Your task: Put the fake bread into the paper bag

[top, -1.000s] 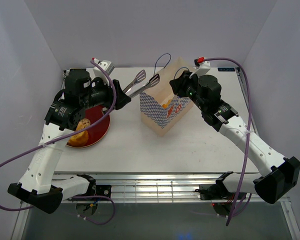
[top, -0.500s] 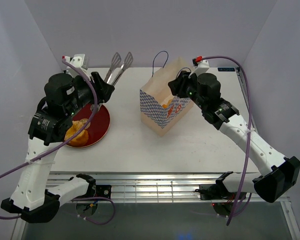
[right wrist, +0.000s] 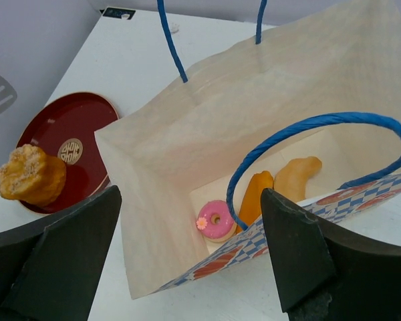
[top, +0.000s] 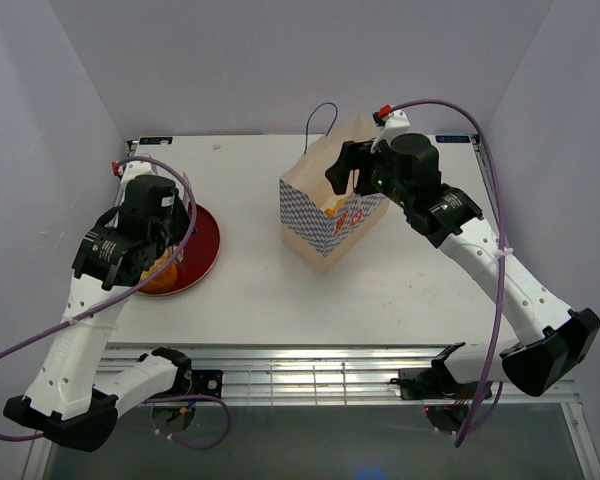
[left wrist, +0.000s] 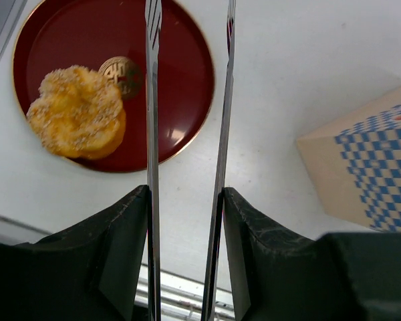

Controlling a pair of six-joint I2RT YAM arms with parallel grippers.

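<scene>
- Bag: stands upright on the table with its mouth open. One blue cord handle arches across the mouth.
- Right gripper: hangs over the bag's mouth near the far rim. Its fingers are spread wide with a blue cord handle between them.
- Bread in the bag: a pink cake, an orange piece just beside it, and a curved piece next to that. All three lie on the bag's floor, close to the checked wall.
- Plate: dark red and round, on the table to the left of the bag in the overhead view, well apart from it.
- Bun: the one piece outside the bag, golden and crumb-coated. It lies on the half of the plate farther from the bag.
- Tongs: two thin silver arms reach out over the half of the plate nearer the bag. The arms are apart and nothing is between them.
- Left gripper: over the near edge of the plate, on the plate's side of the bag. It is clamped on the tongs, one finger against the outer face of each arm.
</scene>
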